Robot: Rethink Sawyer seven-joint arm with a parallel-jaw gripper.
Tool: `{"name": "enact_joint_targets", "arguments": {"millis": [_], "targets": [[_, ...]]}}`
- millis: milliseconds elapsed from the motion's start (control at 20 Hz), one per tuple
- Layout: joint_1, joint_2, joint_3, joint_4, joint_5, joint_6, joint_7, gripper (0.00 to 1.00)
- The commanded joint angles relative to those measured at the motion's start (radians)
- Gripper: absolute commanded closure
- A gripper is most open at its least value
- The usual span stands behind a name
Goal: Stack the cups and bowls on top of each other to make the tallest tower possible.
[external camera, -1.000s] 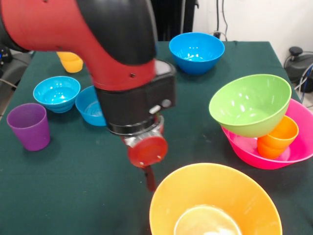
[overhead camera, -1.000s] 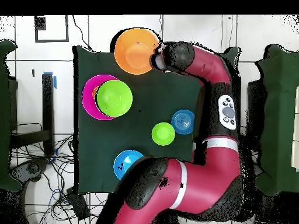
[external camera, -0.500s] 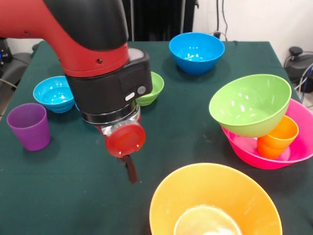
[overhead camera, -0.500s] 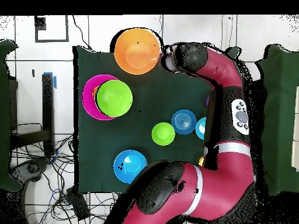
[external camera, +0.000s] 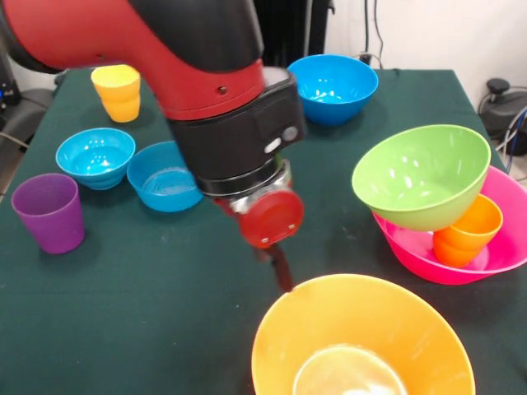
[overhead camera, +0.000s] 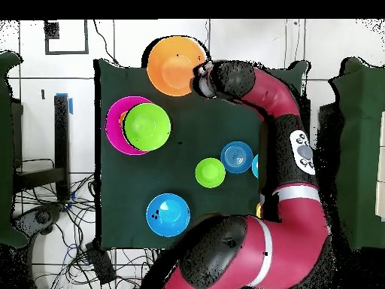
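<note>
Large orange bowl (external camera: 362,337) | gripper (external camera: 280,267) swung back to its rim | fingers state unclear | grasp likely next

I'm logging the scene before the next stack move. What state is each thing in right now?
Large orange bowl: upright on the table, apart from the pile.
Pink bowl: upright, holding an orange cup.
Green bowl: tilted, resting on that cup.
Purple cup: upright, standing alone.
Yellow cup: upright, standing alone.
Gripper: at the large orange bowl's rim, open or shut unclear.
</note>
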Motion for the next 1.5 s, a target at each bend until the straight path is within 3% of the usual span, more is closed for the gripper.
{"name": "enact_joint_targets", "arguments": {"millis": [50,450,750,1200,1500], "targets": [[-0.110,-0.066,0.248,0.381,-0.049,-0.231,-0.264,0.00],[-0.150,-0.001,0.325,0.389,-0.123,-0.279,-0.246,0.00],[-0.150,-0.001,0.309,0.371,-0.167,-0.269,-0.206,0.00],[-0.110,-0.069,0.164,0.329,-0.220,-0.205,-0.095,0.00],[-0.019,-0.081,0.038,0.290,-0.233,-0.214,0.035,0.00]]}}
